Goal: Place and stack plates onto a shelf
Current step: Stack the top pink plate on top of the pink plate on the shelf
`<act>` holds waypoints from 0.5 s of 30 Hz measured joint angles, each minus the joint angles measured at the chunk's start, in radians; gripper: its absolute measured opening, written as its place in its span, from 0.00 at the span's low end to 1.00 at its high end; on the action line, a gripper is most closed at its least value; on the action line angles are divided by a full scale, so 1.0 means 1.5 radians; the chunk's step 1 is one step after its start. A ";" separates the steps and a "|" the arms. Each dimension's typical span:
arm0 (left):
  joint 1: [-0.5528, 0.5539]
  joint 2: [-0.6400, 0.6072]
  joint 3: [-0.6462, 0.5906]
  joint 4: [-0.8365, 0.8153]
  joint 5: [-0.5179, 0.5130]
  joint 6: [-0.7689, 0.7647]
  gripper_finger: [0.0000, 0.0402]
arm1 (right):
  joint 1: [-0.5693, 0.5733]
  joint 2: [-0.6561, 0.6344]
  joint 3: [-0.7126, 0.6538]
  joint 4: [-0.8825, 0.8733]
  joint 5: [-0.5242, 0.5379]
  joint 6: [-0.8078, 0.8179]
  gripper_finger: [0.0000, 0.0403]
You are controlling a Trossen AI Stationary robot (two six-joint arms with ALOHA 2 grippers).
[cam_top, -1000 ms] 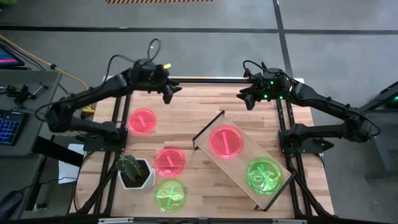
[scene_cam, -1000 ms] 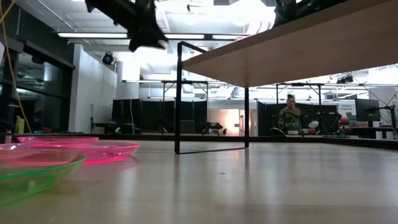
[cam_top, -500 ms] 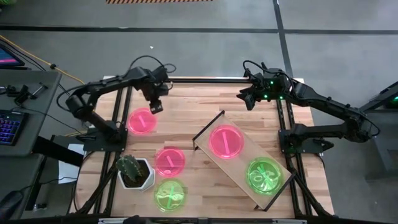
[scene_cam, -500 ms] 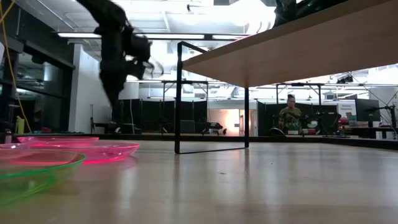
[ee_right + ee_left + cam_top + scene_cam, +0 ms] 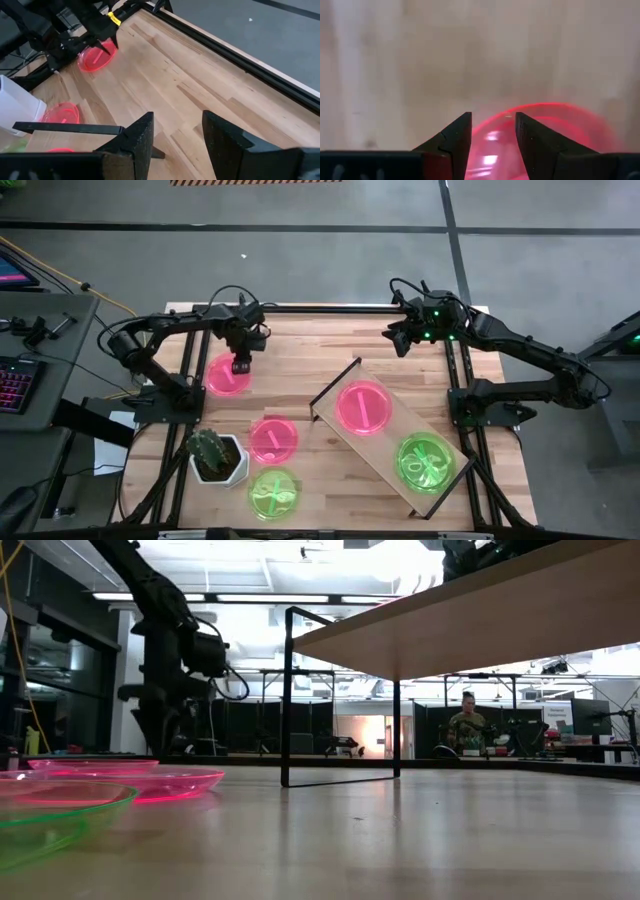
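Plates part-shelved: 2 up on the shelf, 3 left on the desk.

L pincer hung low over the far rim of the far-left pink plate, fingers a narrow gap apart w/ nothing between them, rim showing just under the tips in the wrist view; looked like the grab was about to start, not made yet. R pincer waited at the desk's far edge beyond the shelf, fingers apart, empty. On the shelf: a pink plate toward its far end, a green plate toward its near end, side by side, not stacked. On the desk besides the far-left one: another pink plate beside the cactus pot, a green plate nearer the front edge. Only 5 plates counted; couldn't tell if any were doubled up. Stacking seemed all to do.
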State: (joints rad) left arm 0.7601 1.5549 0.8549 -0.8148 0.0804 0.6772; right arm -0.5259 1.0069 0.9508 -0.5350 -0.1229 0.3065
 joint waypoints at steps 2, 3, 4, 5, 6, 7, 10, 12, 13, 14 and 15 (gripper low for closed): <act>0.000 0.000 -0.006 0.029 -0.030 0.050 0.35 | 0.000 0.000 0.000 0.000 0.000 0.004 0.37; 0.000 0.000 -0.007 0.037 -0.040 0.077 0.35 | 0.000 0.000 0.000 0.000 0.000 0.004 0.37; 0.000 0.000 -0.007 0.041 -0.045 0.101 0.35 | 0.000 0.000 0.000 0.000 0.000 0.004 0.37; 0.000 0.000 -0.007 0.044 -0.045 0.126 0.35 | 0.000 0.000 0.000 0.000 0.000 0.007 0.37; 0.000 0.000 -0.007 0.046 -0.044 0.150 0.35 | 0.000 0.000 0.000 0.000 0.000 0.011 0.37; 0.000 0.000 -0.007 0.046 -0.043 0.169 0.35 | 0.000 0.001 0.000 0.000 0.001 0.018 0.37; 0.000 0.001 -0.008 0.031 -0.042 0.210 0.35 | 0.000 0.002 0.000 -0.002 0.002 0.022 0.37; 0.000 0.001 -0.008 0.017 -0.042 0.220 0.35 | 0.000 0.002 0.000 -0.005 0.003 0.022 0.37; 0.000 0.001 -0.008 0.010 -0.040 0.222 0.35 | 0.000 0.002 0.000 -0.005 0.005 0.022 0.37; 0.000 0.001 -0.008 0.002 -0.039 0.226 0.35 | 0.000 0.002 0.000 -0.005 0.007 0.022 0.37; 0.000 0.001 -0.008 -0.004 -0.038 0.227 0.35 | 0.000 0.002 0.000 -0.005 0.012 0.022 0.37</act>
State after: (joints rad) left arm 0.7601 1.5566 0.8433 -0.8215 0.0235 1.0181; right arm -0.5259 1.0092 0.9505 -0.5423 -0.1052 0.3397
